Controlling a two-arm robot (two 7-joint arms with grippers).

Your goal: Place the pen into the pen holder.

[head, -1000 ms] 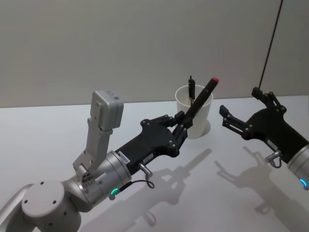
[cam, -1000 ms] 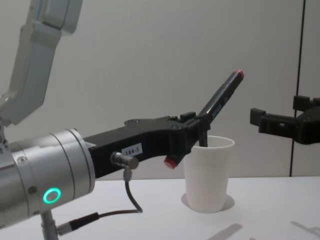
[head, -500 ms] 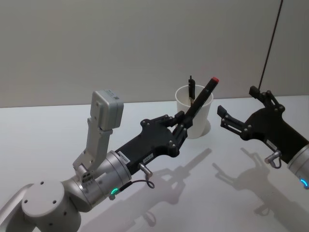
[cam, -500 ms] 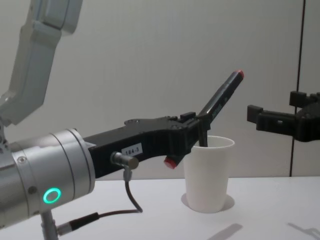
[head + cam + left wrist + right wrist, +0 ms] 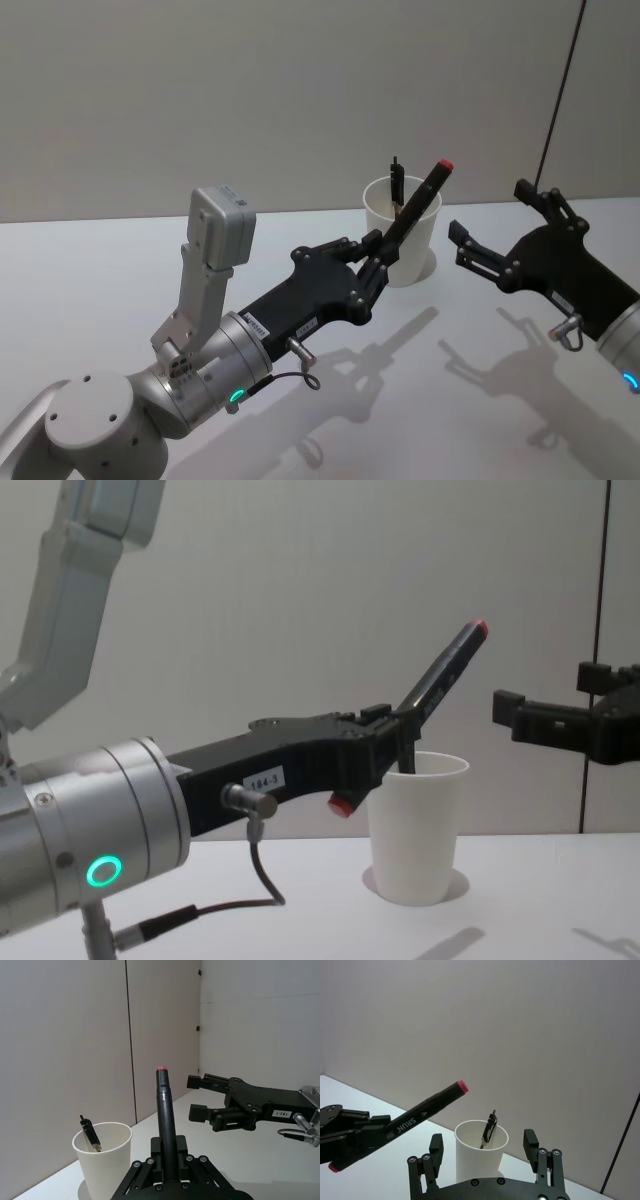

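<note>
The left gripper [image 5: 378, 255] is closed on the pen [image 5: 420, 200], gripping it low on the barrel. You hold the pen tilted. Its red-capped upper end rises above the pen holder [image 5: 420, 245], while in the chest view its lower end hangs outside the cup wall, below the rim. The pen holder stands upright on the table [image 5: 100, 270] and already contains a dark clip-topped item [image 5: 396, 178]. The right gripper [image 5: 490, 210] hovers to the right of the cup, apart from it, with its fingers spread wide and nothing between them.

The step in hand appears to be the carry-and-align phase; the pen is not yet inside. The next move likely requires you to raise the lower end clear of the rim. Then bring the pen nearer upright over the mouth before opening the fingers.
</note>
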